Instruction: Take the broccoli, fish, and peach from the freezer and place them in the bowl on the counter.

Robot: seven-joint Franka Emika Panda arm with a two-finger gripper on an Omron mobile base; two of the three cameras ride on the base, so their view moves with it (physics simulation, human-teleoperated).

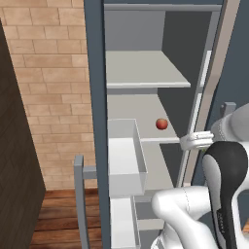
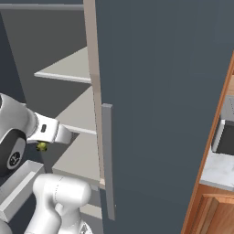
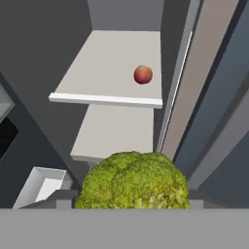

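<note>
**Broccoli held at the open freezer, peach on a shelf**

The broccoli (image 3: 133, 180) is seen large and close at the bottom of the hand view, lodged between the fingers of the gripper (image 3: 132, 203), which are closed against its two sides. The fingertips themselves are seen on either side of the green clump, so the grip is judged from how the broccoli sits between them. In the right base view the broccoli (image 2: 42, 146) is seen as a small yellowish-green lump hanging just under the white hand, in front of the freezer (image 2: 155, 91) interior.

The freezer is shown with its inside exposed: pale grey shelves stepped one above another, and a grey door bin (image 1: 126, 155) to the left of the shelves in the left base view. The peach (image 1: 162, 124) is seen lying on the middle shelf (image 3: 109, 73), towards its right side and near the inner wall of the freezer. It is set well apart from the broccoli, further into the freezer and beyond the shelf's white front edge as seen from the hand.

A long grey bar handle (image 2: 108, 160) is seen on the dark freezer door, to the right of the shelves. A strip of white counter (image 2: 219, 169) is glimpsed to the right of the freezer.
</note>
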